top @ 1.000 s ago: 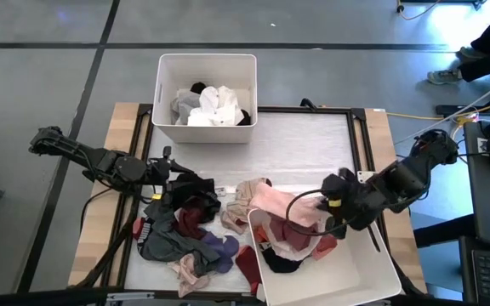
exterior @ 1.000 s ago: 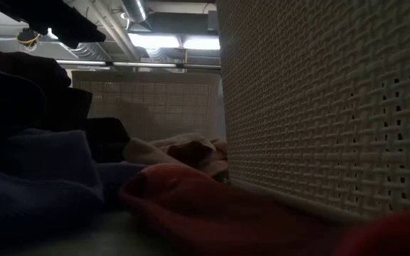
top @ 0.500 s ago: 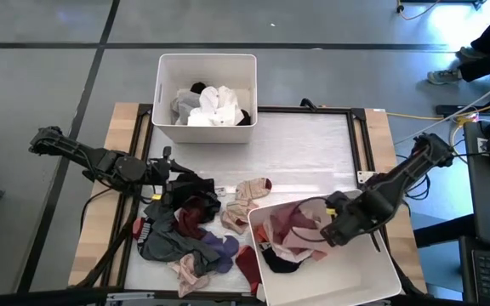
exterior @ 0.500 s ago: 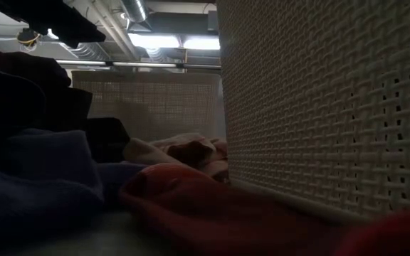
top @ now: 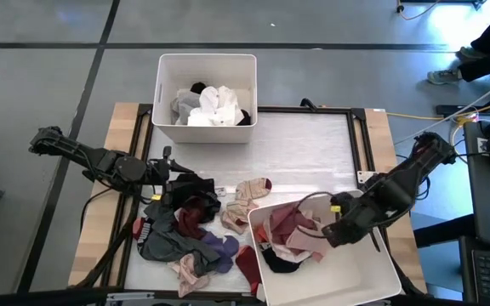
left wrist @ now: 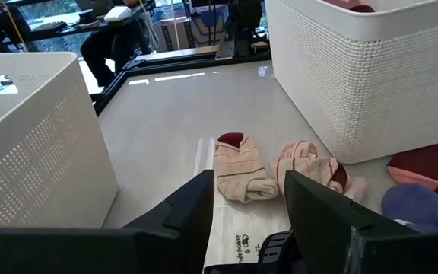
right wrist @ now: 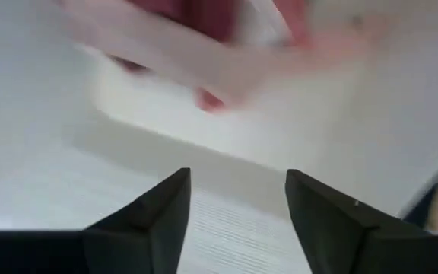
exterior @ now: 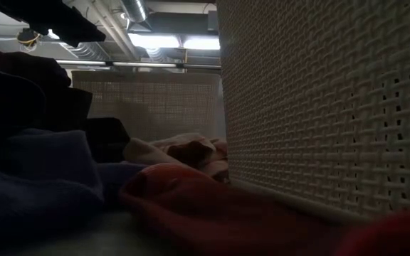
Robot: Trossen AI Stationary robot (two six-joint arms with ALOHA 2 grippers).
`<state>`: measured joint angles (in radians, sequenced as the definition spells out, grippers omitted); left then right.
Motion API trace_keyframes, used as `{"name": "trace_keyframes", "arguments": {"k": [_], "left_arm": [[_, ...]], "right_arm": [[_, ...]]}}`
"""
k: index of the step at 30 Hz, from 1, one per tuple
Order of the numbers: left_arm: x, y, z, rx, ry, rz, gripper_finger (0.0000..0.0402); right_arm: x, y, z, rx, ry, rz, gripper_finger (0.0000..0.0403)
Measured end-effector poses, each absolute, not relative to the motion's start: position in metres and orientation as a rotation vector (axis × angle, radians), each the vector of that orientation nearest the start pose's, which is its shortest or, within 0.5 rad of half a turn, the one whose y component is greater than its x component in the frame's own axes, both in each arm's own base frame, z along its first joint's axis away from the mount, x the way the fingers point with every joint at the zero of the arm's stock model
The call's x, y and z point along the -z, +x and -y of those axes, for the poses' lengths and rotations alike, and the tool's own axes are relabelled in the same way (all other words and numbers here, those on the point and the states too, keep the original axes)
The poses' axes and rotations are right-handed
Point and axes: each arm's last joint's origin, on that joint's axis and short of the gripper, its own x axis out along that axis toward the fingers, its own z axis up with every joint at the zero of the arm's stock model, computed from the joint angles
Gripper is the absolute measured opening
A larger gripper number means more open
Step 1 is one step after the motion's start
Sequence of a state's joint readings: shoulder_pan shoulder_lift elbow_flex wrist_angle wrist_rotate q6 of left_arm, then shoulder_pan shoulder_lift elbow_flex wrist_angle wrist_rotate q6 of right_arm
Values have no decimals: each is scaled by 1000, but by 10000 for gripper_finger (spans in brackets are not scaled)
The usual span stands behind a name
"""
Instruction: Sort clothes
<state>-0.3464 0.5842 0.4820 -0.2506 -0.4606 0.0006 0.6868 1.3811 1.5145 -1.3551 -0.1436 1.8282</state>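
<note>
Since a second ago the right gripper has swung over the near bin and let go; the pink garment it was carrying now lies slumped inside at the bin's left end, on top of a couple of darker pieces; from its own wrist view the fingers stand apart with nothing between them, though that view is so smeared I can't swear no thread is snagged. The left gripper hasn't budged; it hangs well above the edge of the mixed pile on the table's left side, fingers apart and empty, pointing at two striped beige socks lying just beside each other between the two bins. The far bin already holds white, grey and black bits. What could go wrong, as I see it: the pink garment looks bunched high near the rim, so if the right arm pulls back low it could drag a fold out over the edge; the left arm reaching into that tangled pile could easily lift two garments at once and drop a wrong colour in; the socks sit close to the near bin's wall, so a sloppy approach might shove the bin.
</note>
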Motion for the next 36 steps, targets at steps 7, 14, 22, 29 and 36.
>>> {"name": "trace_keyframes", "arguments": {"k": [7,14,22,29,36], "left_arm": [[-251,134,35,-112,141,-325,153],[-252,134,35,-110,155,-319,153],[-255,135,35,-105,184,-293,153],[-257,136,35,-106,168,-266,153],[-269,148,40,-116,151,-331,153]], "right_arm": [[-409,191,-136,401,805,-898,247],[-417,222,-112,436,340,-646,248],[-397,292,-98,366,-42,-647,248],[-390,337,-82,291,-262,-544,248],[-370,359,-43,136,-305,-425,248]]}}
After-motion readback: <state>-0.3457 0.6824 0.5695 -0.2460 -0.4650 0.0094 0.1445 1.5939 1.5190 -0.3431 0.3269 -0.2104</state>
